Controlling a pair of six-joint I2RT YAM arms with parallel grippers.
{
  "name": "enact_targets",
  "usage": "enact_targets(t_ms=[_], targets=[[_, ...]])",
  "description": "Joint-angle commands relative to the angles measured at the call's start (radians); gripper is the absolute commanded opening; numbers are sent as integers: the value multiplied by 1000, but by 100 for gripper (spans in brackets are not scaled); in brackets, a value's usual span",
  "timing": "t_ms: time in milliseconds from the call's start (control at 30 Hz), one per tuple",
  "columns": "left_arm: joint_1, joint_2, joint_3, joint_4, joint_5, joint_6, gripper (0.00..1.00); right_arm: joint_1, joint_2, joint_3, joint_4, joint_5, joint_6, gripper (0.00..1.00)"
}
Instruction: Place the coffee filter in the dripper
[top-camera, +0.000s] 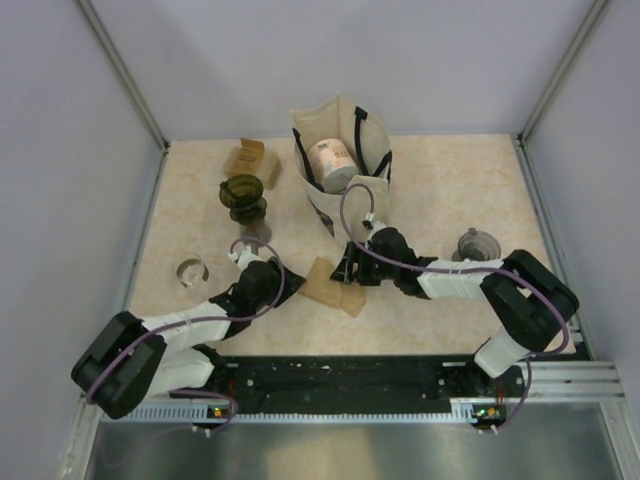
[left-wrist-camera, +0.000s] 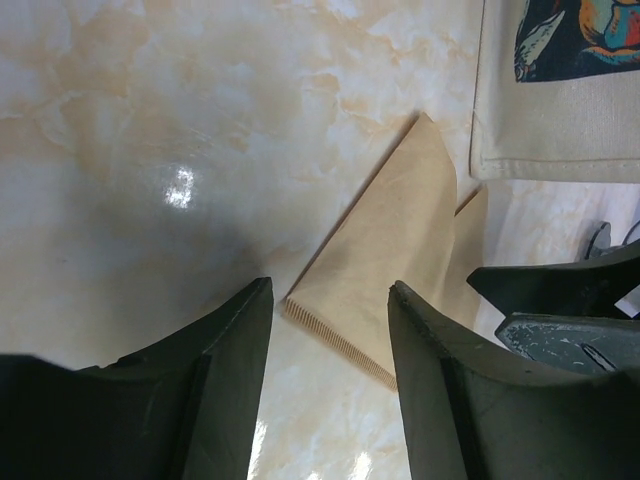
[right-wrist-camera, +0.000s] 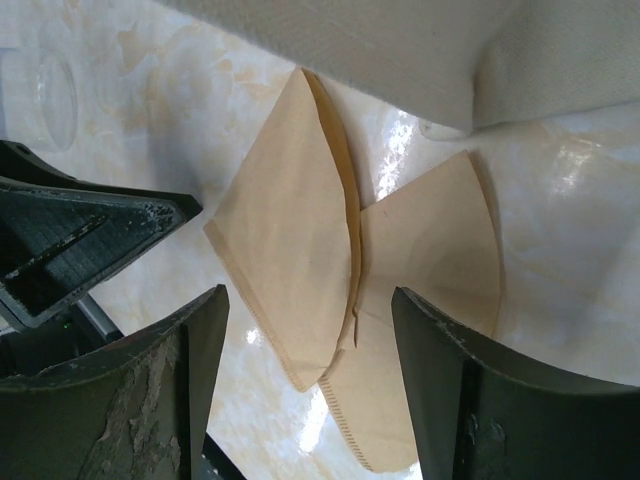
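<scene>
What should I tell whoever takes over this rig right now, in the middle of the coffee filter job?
Left gripper: open, holding nothing, low over the table at the filters.
Right gripper: open, holding nothing, over the same spot.
One coffee filter lies flat, overlapping a second filter, between the grippers and beside the tote bag.
The dark green dripper stands at the back left; no filter shows in it.
Done: nothing placed.
Left: grip one filter, lift it clear of the other, seat it in the dripper.
</scene>
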Motion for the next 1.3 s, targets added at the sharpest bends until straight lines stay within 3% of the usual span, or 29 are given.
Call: enact_targets(t_ms=[0,300,833,1267], targets=[[-11,54,54,56,-27,-12,54,18,30,55,69,-31,7,67],[-20,105,64,43,-12,-20,54,18,92,73,86,-48,36,65],[-51,137,62,20,11,-40,53,29,161,87,168,-120,153,48],[-52,106,73,-43,-25,-29,53,29,80,96,116,-83,85,44]])
